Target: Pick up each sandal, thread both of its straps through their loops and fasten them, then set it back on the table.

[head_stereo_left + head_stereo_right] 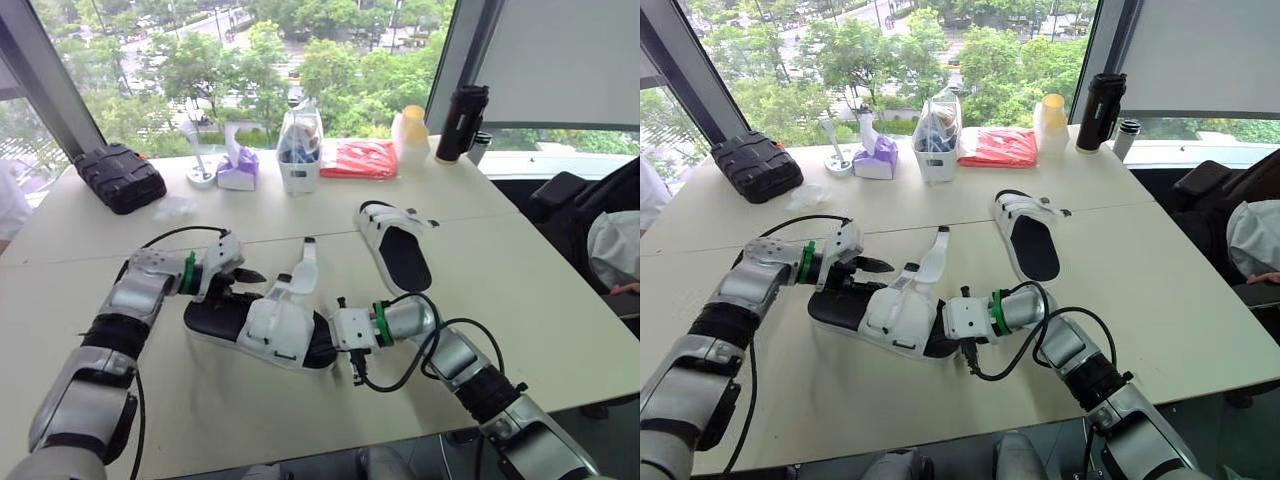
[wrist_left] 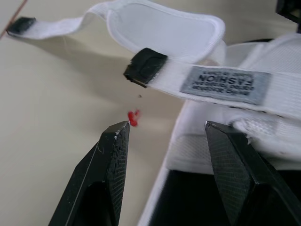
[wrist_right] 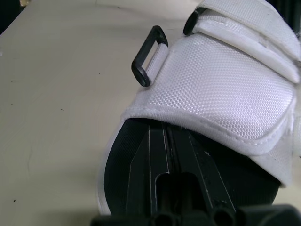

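Note:
A white-strapped sandal with a black sole (image 1: 275, 325) lies in the middle of the table between my two grippers. One of its straps (image 1: 305, 265) sticks out unfastened towards the window. My left gripper (image 1: 245, 285) is open at the heel end, its fingers (image 2: 113, 155) just short of a labelled strap (image 2: 225, 84) with a black tip. My right gripper (image 3: 167, 129) is shut, its fingers lying on the insole at the toe end and reaching under the front strap, beside an empty black loop (image 3: 149, 55). The second sandal (image 1: 395, 245) rests farther back on the right.
Along the window edge stand a black case (image 1: 120, 178), a tissue pack (image 1: 238, 170), a clear container (image 1: 300, 150), a red bag (image 1: 360, 158), a yellow-lidded cup (image 1: 410, 135) and a black bottle (image 1: 460, 122). A person (image 1: 615, 250) sits at the right.

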